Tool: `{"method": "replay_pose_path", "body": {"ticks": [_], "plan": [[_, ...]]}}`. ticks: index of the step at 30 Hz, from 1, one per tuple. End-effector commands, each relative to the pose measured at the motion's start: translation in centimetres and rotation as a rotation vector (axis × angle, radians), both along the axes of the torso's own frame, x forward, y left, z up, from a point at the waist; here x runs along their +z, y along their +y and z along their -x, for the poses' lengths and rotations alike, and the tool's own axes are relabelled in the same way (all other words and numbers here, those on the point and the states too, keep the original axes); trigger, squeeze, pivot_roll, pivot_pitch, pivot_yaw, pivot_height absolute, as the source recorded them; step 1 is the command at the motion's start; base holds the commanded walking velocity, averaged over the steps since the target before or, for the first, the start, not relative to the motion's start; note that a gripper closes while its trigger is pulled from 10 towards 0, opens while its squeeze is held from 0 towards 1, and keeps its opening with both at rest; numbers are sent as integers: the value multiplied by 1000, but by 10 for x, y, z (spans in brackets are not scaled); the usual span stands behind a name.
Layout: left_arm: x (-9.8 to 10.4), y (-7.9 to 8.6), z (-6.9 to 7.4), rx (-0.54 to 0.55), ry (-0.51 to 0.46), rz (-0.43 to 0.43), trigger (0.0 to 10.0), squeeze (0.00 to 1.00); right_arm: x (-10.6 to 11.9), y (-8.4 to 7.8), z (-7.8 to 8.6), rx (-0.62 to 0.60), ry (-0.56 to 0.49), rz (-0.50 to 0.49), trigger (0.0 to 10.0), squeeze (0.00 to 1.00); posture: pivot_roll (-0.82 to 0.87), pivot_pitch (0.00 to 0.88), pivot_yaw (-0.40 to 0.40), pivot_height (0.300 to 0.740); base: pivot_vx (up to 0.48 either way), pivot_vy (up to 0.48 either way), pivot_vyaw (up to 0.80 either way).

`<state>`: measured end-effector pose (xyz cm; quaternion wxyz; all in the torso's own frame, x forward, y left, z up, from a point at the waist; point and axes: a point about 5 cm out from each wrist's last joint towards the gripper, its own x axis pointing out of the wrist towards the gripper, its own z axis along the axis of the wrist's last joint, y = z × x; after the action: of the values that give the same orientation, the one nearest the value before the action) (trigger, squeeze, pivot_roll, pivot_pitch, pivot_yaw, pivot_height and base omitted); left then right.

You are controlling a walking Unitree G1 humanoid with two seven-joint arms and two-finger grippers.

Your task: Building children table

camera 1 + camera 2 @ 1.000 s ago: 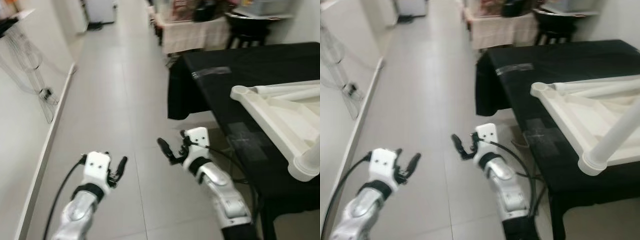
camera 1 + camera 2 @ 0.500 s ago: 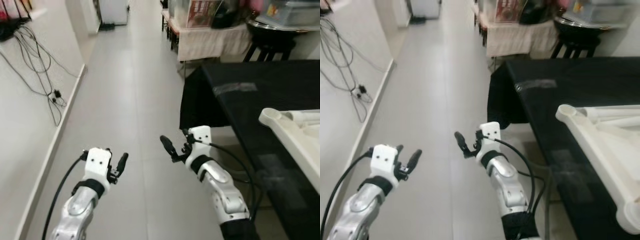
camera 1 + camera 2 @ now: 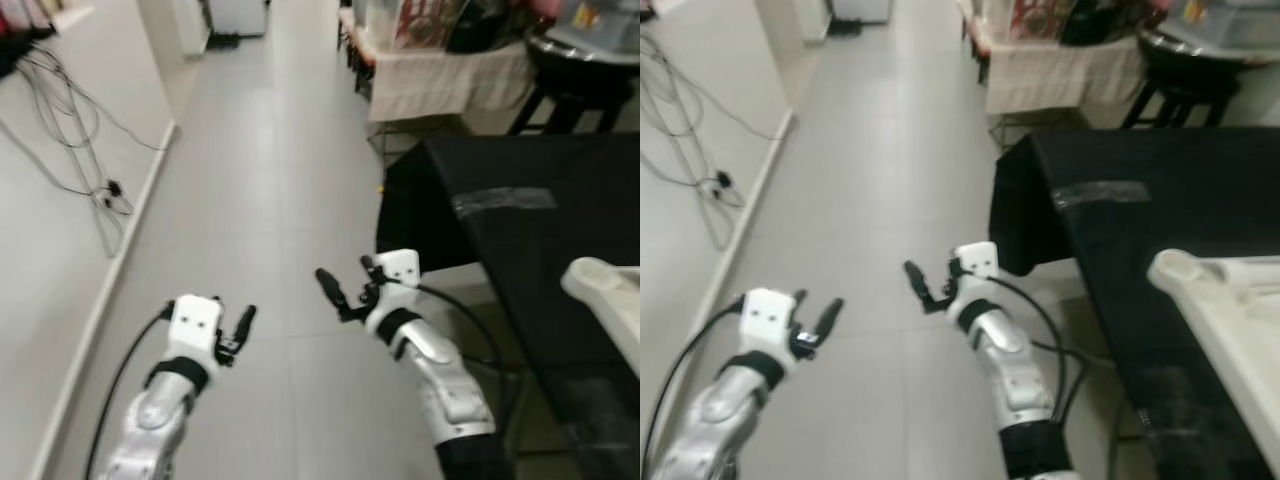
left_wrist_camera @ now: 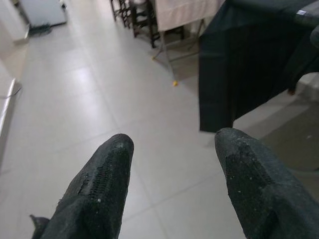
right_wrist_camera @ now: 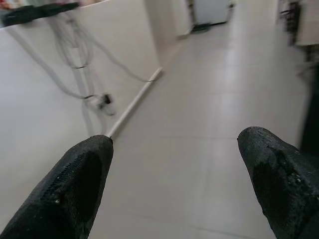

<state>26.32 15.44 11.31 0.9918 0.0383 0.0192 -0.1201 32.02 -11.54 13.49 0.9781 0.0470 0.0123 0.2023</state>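
Even, soft indoor light; pale floor tiles (image 3: 260,180) brightly lit. Motion blur seen across head views. Near fingertips (image 5: 79,184) rendered in focus.

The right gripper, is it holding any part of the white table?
No, the right gripper is open and holds nothing, with bare floor between its fingers.

I can see just one corner of the white children table (image 3: 1220,300); the rest runs off the picture's edge. The black worktop (image 3: 1140,215) under it is cut off too. The boxes on the far cloth-covered table (image 3: 440,85) are too blurry to read. Wall cables (image 5: 87,82) look smeared. My right hand's fingertips (image 5: 276,172) are within the frame.
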Motion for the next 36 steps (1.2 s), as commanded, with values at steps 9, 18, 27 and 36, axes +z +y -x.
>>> {"method": "replay_pose_path", "body": {"ticks": [9,18,27,36], "plan": [[-4,-4,4,-35,17,-17,10000,0,-3,-2,3,-8,-2,7,10000,0,-72,88,24,740,0,0,0],[-5,3,12,15,5,-20,10000,0,-6,0,8,-11,7,54,10000,0,-58,93,27,740,0,0,0],[-16,8,41,97,15,6,10000,0,-30,0,46,16,45,235,10000,0,-61,114,19,740,0,0,0],[-29,12,54,136,51,-4,10000,0,-48,-1,62,-14,91,235,10000,0,-67,108,41,740,0,0,0]]}}
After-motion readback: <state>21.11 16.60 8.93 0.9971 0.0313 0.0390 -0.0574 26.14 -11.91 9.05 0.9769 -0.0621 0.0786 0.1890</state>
